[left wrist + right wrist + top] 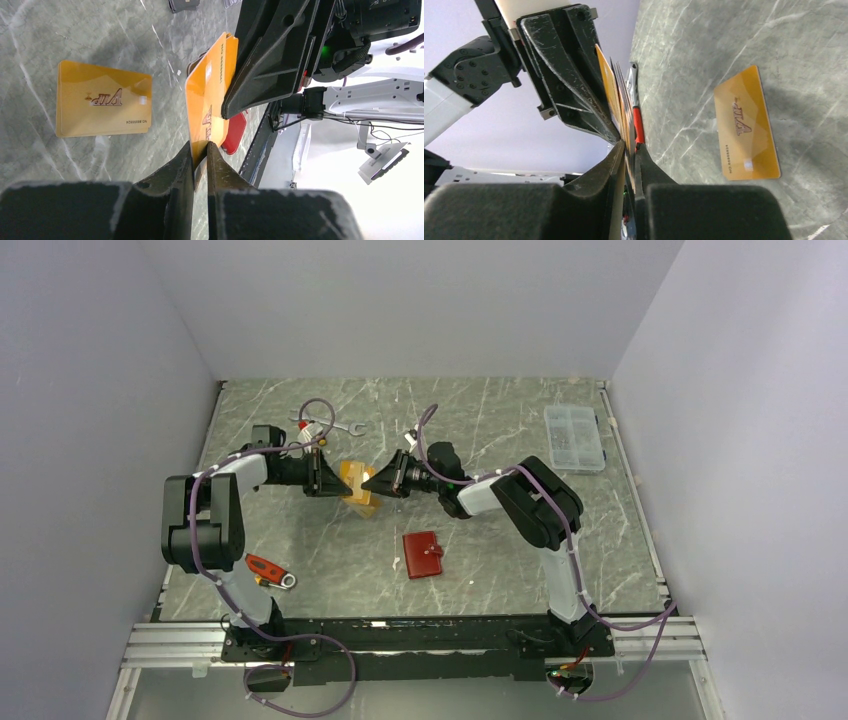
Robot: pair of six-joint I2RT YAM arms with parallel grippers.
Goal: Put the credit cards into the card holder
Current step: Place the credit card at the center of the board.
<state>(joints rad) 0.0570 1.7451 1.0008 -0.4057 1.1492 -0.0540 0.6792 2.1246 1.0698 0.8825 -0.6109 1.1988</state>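
Worktop (pixel 500 410): grey-green marbled surface that carries everything listed below.
Left tool (pixel 200 147): my jaws are nearly together, pinching one end of a thin stack of orange cards that is lifted off the worktop.
Right tool (pixel 628 145): it faces the left one with jaws a narrow slit apart around the opposite end of the same stack. I judge that it grips too.
Card holder (pixel 423 554): dark red and closed flat. It lies well apart from both tools, toward my bases and a little to the right. Its long axis runs roughly near to far, and the snap tab is on its right side. My right arm is the nearer one.
Held cards (pixel 205 95): they stand on edge between the two tools, long axis running tool to tool.
Loose card (pixel 102 99): one orange card lies flat on the worktop beside the held stack, and neither tool touches it.
Coming move, my judgement: the holder needs opening before any card can go in.
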